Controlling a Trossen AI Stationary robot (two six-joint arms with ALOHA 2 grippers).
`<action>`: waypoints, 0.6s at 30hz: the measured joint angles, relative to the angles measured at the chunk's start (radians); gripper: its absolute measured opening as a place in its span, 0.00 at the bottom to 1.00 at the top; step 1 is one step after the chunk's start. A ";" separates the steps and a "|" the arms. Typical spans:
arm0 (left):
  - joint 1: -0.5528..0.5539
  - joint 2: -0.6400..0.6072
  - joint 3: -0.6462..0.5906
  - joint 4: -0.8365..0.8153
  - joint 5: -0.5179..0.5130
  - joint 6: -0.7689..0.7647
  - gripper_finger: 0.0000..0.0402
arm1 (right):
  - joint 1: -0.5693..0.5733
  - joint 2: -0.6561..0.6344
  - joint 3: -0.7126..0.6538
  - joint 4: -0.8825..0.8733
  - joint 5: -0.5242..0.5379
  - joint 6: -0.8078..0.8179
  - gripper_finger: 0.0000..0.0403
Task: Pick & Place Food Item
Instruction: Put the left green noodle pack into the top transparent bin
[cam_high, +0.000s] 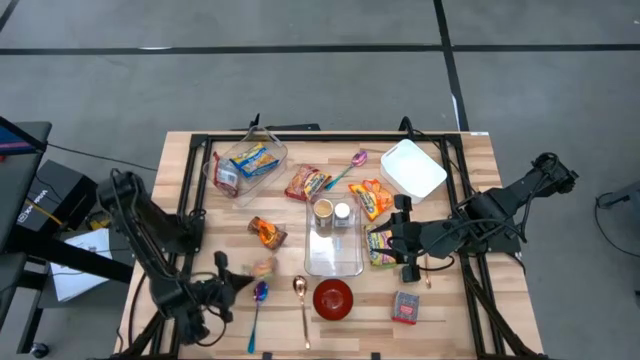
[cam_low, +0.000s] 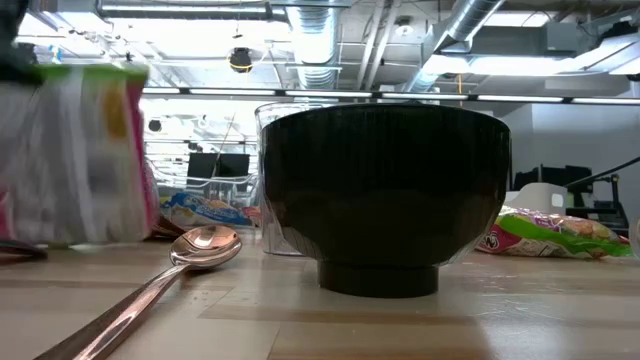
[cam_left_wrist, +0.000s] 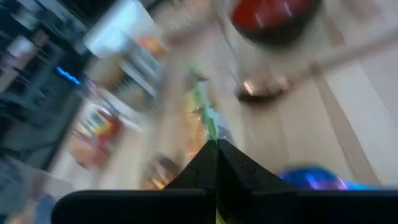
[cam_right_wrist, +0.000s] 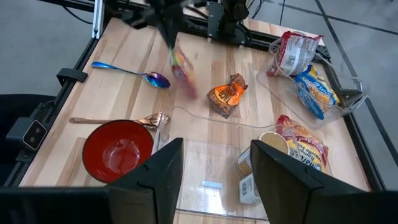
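The left gripper (cam_high: 243, 281), low and left of centre in the high view, has its jaws clamped on a small snack packet (cam_high: 263, 267), pinching its edge; in the right wrist view the packet (cam_right_wrist: 181, 70) hangs blurred from the dark fingers near the upper middle, lifted clear of the wooden table (cam_high: 460, 300). The left wrist view shows the two fingers pressed together on a thin green-and-orange wrapper (cam_left_wrist: 202, 121).

The step in hand looks like the carry after the pick. The likely target is the clear tray (cam_high: 334, 255) at centre, which already holds two small cans (cam_high: 333, 212). Since the grip is only on a thin wrapper edge, the swing should be slow and smooth to keep the packet from slipping or twisting. The path should pass clear of the copper spoon (cam_high: 301, 300) and the red bowl (cam_high: 333, 298), and the release should come low over a bare part of the tray.

The right gripper (cam_high: 405, 240) waits right of the tray with its jaws apart and empty.
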 joint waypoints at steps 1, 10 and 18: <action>0.000 -0.026 0.000 -0.001 -0.046 0.013 0.00 | 0.000 0.000 0.000 0.000 0.000 -0.003 0.45; 0.049 -0.185 0.000 0.025 -0.375 0.169 0.00 | 0.000 0.000 0.000 0.000 0.000 -0.026 0.45; 0.288 -0.278 0.000 0.033 -0.422 0.462 0.00 | 0.000 0.000 0.000 0.000 0.001 -0.052 0.45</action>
